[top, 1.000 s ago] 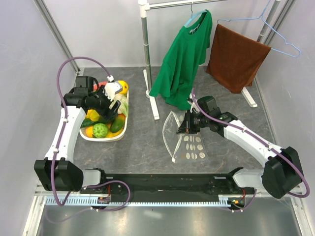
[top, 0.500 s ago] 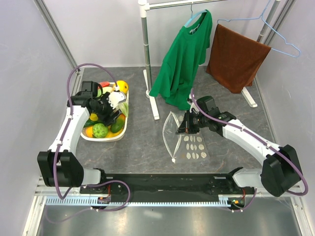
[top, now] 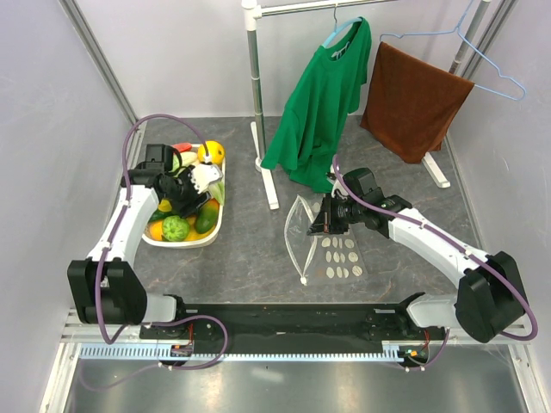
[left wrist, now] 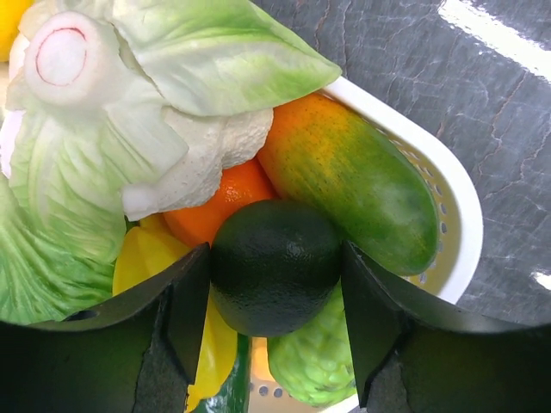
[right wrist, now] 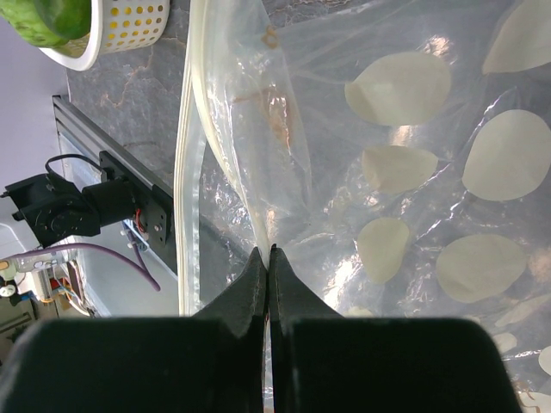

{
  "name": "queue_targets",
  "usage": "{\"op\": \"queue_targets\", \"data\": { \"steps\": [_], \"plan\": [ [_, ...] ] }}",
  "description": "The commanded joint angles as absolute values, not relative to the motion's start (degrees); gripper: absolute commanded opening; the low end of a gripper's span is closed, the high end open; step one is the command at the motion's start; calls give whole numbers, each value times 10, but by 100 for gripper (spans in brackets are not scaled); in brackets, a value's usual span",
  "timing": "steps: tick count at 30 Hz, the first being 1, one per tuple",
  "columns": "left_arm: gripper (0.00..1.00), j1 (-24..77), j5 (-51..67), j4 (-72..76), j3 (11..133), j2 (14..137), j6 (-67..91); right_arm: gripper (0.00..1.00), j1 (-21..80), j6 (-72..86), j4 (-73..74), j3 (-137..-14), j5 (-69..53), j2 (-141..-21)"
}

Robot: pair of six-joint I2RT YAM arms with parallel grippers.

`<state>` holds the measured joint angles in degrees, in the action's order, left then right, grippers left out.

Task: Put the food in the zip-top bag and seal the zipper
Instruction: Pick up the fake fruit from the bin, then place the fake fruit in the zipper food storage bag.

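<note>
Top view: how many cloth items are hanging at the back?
2. A green T-shirt hangs just right of centre at the back, and a brown towel hangs to its right. Anything behind them would be hidden.

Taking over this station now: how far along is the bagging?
Done: the right gripper pinches one layer of the zip-top bag, mouth open. In hand: the left gripper has fingers against both sides of a dark green fruit in the tray. Left: no food is bagged; zipper unsealed.

Green shirt, brown towel, white tray
</note>
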<state>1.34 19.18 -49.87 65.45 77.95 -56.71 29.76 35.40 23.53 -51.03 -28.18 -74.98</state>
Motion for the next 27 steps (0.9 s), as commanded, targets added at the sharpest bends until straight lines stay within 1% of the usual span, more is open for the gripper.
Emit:
{"op": "queue_targets", "data": {
  "steps": [1,2,5,8,10,11,12,13,14,15,16,17,18,19,20,21,22,23,24,25,27],
  "plan": [
    [49,12,230,-532,685,733,-596,0,297,362,220,-520,-283,-749],
    [43,13,233,-535,688,730,-597,0,298,361,220,-520,-282,-748],
    [35,13,236,-542,694,721,-595,0,298,362,219,-519,-282,-750],
    [32,12,241,-546,715,718,-578,0,298,364,219,-519,-283,-749],
    [31,13,271,-554,745,719,-555,0,296,370,216,-520,-288,-748],
    [30,13,291,-567,787,717,-520,0,295,373,214,-520,-292,-747],
    [29,13,354,-572,808,718,-501,0,295,377,209,-519,-301,-747],
    [28,14,391,-574,839,715,-478,0,294,382,206,-518,-306,-747],
    [27,24,431,-570,849,713,-429,0,293,393,203,-517,-311,-747],
    [27,34,501,-562,856,712,-399,0,291,398,196,-515,-318,-746],
    [27,49,526,-546,857,708,-366,0,290,403,194,-514,-329,-746],
    [28,86,545,-524,851,704,-283,0,289,414,191,-512,-333,-745],
    [27,106,578,-456,839,698,-243,0,289,419,183,-509,-337,-743],
    [27,128,587,-413,801,691,-199,0,288,425,178,-507,-346,-742],
    [27,175,589,-352,775,668,-104,0,289,429,174,-505,-351,-741],
    [28,196,581,-227,745,656,-51,0,288,438,161,-501,-356,-739],
    [28,214,573,-148,679,643,-2,0,288,443,154,-499,-362,-739],
    [28,245,543,-86,649,628,110,0,287,446,149,-498,-370,-737],
    [27,258,523,0,624,626,154,0,287,458,137,-496,-376,-736],
    [26,271,504,33,594,628,190,0,286,462,133,-495,-381,-735],
    [25,296,459,63,580,647,267,0,284,473,125,-496,-385,-731]
  ]
}}
